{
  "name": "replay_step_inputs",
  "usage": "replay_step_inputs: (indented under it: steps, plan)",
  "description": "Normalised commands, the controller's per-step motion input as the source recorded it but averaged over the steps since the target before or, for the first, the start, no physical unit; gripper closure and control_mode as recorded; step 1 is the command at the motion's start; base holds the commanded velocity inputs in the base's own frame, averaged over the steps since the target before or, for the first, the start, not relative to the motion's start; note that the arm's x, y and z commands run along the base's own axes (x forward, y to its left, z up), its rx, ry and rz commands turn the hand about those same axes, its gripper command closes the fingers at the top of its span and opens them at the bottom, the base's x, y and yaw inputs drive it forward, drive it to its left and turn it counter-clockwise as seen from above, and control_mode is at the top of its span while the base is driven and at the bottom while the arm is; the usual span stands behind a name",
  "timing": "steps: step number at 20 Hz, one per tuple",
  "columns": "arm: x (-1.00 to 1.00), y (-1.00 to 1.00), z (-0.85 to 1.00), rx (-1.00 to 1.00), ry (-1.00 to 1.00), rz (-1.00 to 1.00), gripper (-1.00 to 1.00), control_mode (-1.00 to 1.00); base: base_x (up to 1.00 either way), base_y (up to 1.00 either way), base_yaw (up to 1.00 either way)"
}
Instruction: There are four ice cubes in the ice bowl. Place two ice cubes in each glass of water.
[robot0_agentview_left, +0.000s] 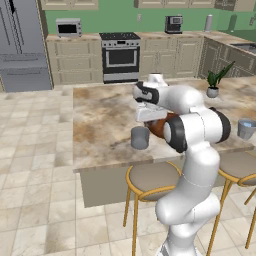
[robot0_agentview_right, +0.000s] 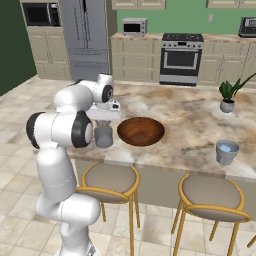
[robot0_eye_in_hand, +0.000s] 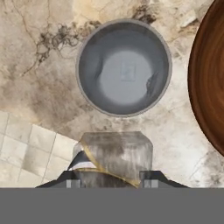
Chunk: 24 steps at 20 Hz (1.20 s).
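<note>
**Hand view: cube clamped, glass dead ahead**

We see the gripper (robot0_eye_in_hand: 113, 177) clenched on one ice cube (robot0_eye_in_hand: 117, 151), a pale block pinched between the tips. The near glass (robot0_eye_in_hand: 124, 68) sits just beyond the cube toward the top of this view, mouth up and apart from it. We judge the drop needs a short shift that way to centre over the rim. Faint square inside, maybe a cube, can't tell. Ice bowl (robot0_eye_in_hand: 210, 83) just beside the glass. Far glass (robot0_agentview_right: 226, 151) stands well apart.

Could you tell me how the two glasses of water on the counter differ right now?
The near glass stands beside the ice bowl, under the gripper; the far glass stands alone, well off toward the plant. Both are short grey-blue tumblers, upright.
</note>
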Motion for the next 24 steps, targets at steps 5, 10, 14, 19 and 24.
replay_step_inputs:
  steps: [5, 10, 14, 19, 24]
  plan:
    - [0.07, 0.15, -0.39, 0.05, -0.11, 0.00, 1.00, -1.00, 0.00, 0.00, 0.00]
    - [0.23, 0.25, -0.20, 0.03, -0.12, 0.00, 1.00, -1.00, 0.00, 0.00, 0.00]
    - [0.51, 0.05, 0.00, 0.02, -0.04, 0.00, 1.00, -1.00, 0.00, 0.00, 0.00]
    - [0.41, -0.06, -0.03, 0.01, 0.00, 0.00, 1.00, -1.00, 0.00, 0.00, 0.00]
    - [0.19, -0.07, -0.09, 0.00, 0.00, 0.00, 1.00, -1.00, 0.00, 0.00, 0.00]
